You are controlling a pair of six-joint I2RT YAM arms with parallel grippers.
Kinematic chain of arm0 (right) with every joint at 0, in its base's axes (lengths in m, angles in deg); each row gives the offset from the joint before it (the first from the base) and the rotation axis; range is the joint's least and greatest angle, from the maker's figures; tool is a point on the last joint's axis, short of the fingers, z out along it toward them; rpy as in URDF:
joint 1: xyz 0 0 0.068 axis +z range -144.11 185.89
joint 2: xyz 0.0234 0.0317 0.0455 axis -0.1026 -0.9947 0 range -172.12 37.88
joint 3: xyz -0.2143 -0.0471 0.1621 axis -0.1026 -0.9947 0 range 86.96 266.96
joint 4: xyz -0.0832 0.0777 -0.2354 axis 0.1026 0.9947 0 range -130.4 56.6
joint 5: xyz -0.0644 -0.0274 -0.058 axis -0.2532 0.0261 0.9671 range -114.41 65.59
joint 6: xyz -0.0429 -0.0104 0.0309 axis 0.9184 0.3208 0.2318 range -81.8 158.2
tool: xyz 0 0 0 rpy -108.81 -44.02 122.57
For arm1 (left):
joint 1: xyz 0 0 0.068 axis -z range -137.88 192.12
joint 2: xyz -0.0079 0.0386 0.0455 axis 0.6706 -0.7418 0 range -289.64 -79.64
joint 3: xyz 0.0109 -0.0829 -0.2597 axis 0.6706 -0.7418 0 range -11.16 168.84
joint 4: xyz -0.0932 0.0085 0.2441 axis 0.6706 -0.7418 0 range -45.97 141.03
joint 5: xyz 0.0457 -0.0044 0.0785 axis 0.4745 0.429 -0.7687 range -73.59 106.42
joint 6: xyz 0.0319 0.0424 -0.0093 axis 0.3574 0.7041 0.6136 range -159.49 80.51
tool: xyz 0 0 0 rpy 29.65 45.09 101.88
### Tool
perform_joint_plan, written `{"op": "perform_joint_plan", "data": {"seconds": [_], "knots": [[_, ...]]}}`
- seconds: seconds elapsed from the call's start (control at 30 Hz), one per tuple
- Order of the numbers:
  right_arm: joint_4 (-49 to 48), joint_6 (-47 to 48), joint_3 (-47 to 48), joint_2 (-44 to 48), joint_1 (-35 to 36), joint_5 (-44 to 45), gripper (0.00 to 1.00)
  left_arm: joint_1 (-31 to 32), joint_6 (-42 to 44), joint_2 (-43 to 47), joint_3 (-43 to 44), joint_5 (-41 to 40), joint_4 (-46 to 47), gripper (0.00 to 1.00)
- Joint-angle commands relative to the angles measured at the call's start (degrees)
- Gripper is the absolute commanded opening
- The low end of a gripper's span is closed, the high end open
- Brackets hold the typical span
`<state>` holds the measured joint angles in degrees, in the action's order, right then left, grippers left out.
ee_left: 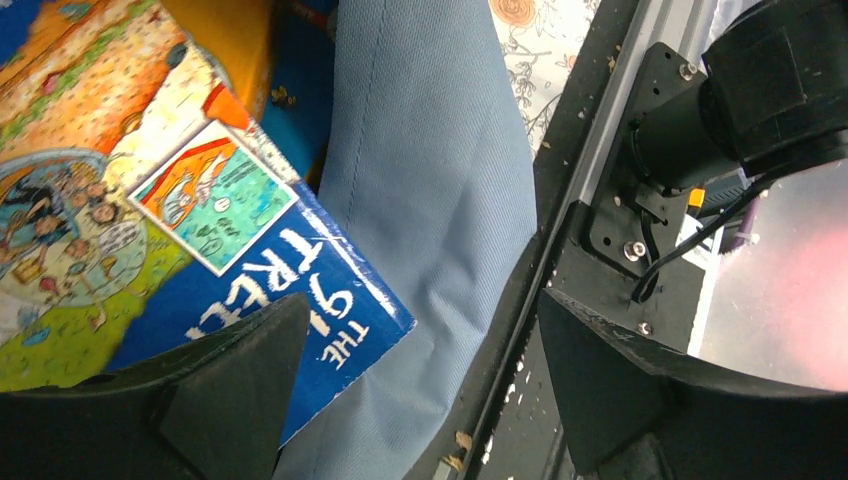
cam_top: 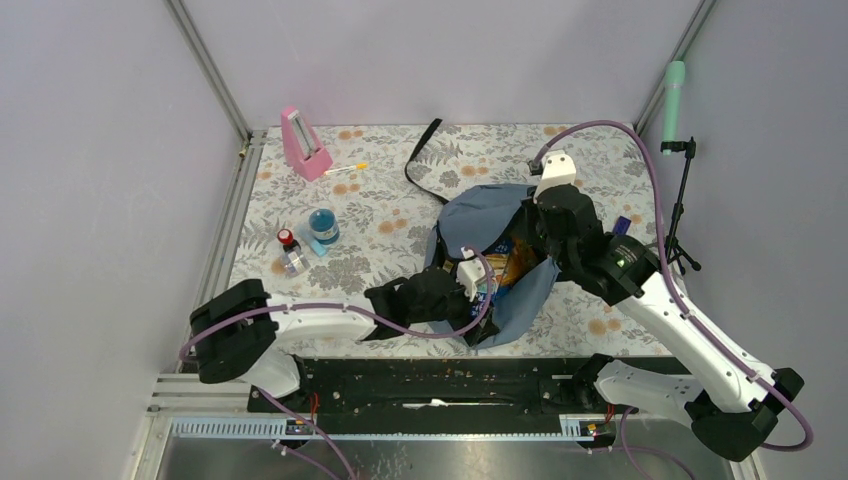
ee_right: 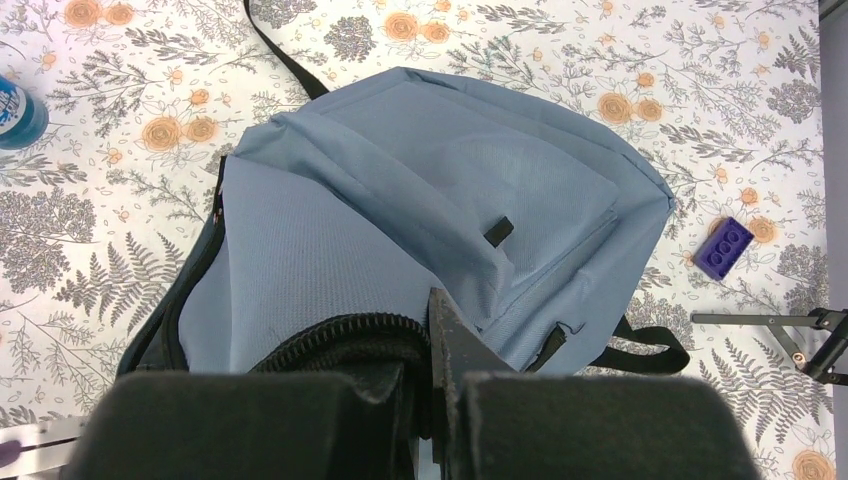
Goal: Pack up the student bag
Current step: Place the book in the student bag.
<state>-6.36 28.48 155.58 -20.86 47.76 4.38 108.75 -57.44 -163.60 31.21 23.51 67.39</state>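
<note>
The student bag [cam_top: 480, 215] is a grey-blue backpack lying in the middle of the table, its main zip open. A colourful picture book [cam_top: 514, 262] with a blue edge sits in the opening. In the left wrist view the book [ee_left: 120, 220] lies against the bag's fabric [ee_left: 430, 180]. My left gripper [ee_left: 420, 400] is open and empty at the bag's near edge, one finger over the book's corner. My right gripper [ee_right: 440, 370] is shut on the bag's zipper rim [ee_right: 330, 335] and holds the opening up; the bag's front [ee_right: 420, 200] fills that view.
A pink metronome [cam_top: 305, 143], a pen [cam_top: 347, 169], a blue-filled jar [cam_top: 323, 226] and a small red-capped bottle [cam_top: 290, 250] stand at the left. A purple brick [ee_right: 722, 247] lies right of the bag. A mic stand [cam_top: 678, 150] stands at the right edge.
</note>
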Motion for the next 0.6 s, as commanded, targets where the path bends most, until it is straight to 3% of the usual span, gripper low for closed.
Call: {"op": "perform_joint_plan", "data": {"seconds": [0.0,0.17,0.33,0.47,0.57], "knots": [[-9.5,-0.4,4.9,2.4,0.0,-0.4,0.00,0.0,0.7,-2.9,1.9,1.0,3.9,0.87],[-9.5,-0.3,3.2,3.1,0.0,0.1,0.00,0.1,0.9,1.0,-0.1,-2.0,2.8,0.87],[-9.5,-0.3,1.6,3.3,0.0,0.0,0.00,1.0,7.9,7.2,-0.9,-5.2,-2.1,0.88],[-9.5,-0.6,0.7,3.7,0.0,-0.7,0.00,2.2,15.6,6.5,0.5,-9.2,-9.7,0.88],[-9.5,-1.2,-0.1,3.9,0.0,-1.1,0.00,2.2,18.8,4.5,1.6,-11.3,-12.9,0.81]]}}
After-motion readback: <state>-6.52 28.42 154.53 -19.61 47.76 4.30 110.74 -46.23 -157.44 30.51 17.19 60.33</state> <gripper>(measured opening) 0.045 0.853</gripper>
